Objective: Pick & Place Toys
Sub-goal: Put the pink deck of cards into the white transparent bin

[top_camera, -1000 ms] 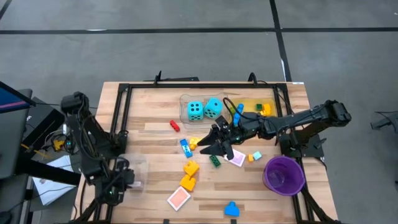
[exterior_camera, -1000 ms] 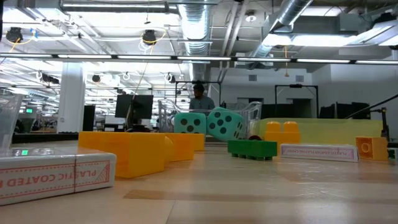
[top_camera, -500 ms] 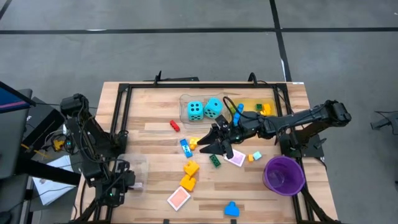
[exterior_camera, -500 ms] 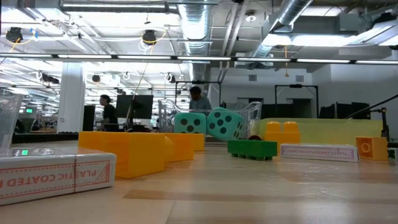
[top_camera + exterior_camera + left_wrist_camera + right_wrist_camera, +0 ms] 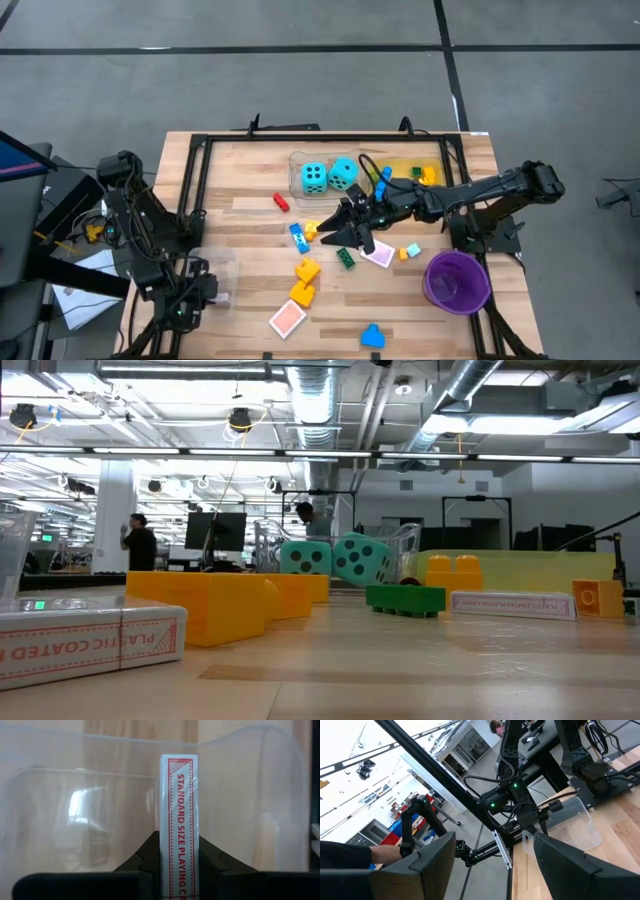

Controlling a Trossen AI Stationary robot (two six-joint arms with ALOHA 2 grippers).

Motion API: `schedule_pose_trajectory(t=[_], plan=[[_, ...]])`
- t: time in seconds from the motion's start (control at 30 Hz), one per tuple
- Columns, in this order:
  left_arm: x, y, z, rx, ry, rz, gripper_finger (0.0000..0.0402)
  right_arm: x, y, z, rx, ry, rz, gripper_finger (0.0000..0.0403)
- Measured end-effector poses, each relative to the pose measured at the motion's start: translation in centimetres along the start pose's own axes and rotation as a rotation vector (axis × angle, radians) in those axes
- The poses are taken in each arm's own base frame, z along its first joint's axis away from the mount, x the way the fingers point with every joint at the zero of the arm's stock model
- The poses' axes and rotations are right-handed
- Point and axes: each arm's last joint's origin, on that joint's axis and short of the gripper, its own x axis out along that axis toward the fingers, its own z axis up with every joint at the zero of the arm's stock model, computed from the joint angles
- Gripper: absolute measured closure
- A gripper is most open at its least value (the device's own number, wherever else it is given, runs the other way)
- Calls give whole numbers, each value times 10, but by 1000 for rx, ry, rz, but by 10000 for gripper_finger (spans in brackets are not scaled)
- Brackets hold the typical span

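Purple bowl [image 5: 457,281] sits at the near right of the wooden table [image 5: 240,190], and a clear tray [image 5: 305,175] stands far of centre, right beside a yellow tray [image 5: 408,168]. The right gripper [image 5: 345,232] reaches high over mid-table with its fingers spread wide apart and nothing between them; it covers part of the toy scatter. The two turquoise dice [image 5: 327,176] with black dots sit in the clear tray. Loose on the wood: a small red brick [image 5: 282,202] left of the tray, a blue brick [image 5: 299,238] and a green brick [image 5: 346,258] near the gripper, yellow-orange bricks [image 5: 304,282] nearer, a flat orange playing-card box and a blue piece [image 5: 372,336] at the near edge, plus a pink playing-card box half under the gripper. At the near left corner, the left gripper [image 5: 179,870] is clamped on a playing-card box [image 5: 178,820] inside a clear container [image 5: 75,795]. From the low view the big yellow block [image 5: 205,603] hides whatever's behind it, and people in the room are too far off to make out.
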Motion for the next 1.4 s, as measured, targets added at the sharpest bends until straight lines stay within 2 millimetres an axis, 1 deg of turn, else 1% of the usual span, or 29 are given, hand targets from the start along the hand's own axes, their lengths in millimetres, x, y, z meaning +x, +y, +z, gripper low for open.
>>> schedule_pose_trajectory(t=[0.1,0.5,0.57,0.67,0.77,0.87,0.97,1.07,1.17,1.4], plan=[[-2,1,0,9,10,25,341,0,-1,1,0,-4,-5,143],[-2,1,1,-15,7,21,338,-1,-5,4,3,-13,-14,143],[-2,0,1,-24,8,20,310,-1,-4,4,3,-11,-11,143],[-2,0,0,-28,22,16,247,-1,-4,4,3,-10,-11,143],[-2,0,0,-29,24,12,197,-1,-5,4,3,-11,-11,143],[-2,0,0,-32,23,12,166,-1,-4,4,3,-10,-11,143],[-2,0,0,-32,22,12,149,-1,-4,4,2,-10,-10,143],[-2,0,0,-32,21,12,144,-1,-4,4,1,-10,-10,143],[-2,0,0,-20,20,12,148,-1,-4,4,0,-10,-10,143],[-2,1,0,39,22,21,189,-1,-4,4,0,-10,-10,143]])
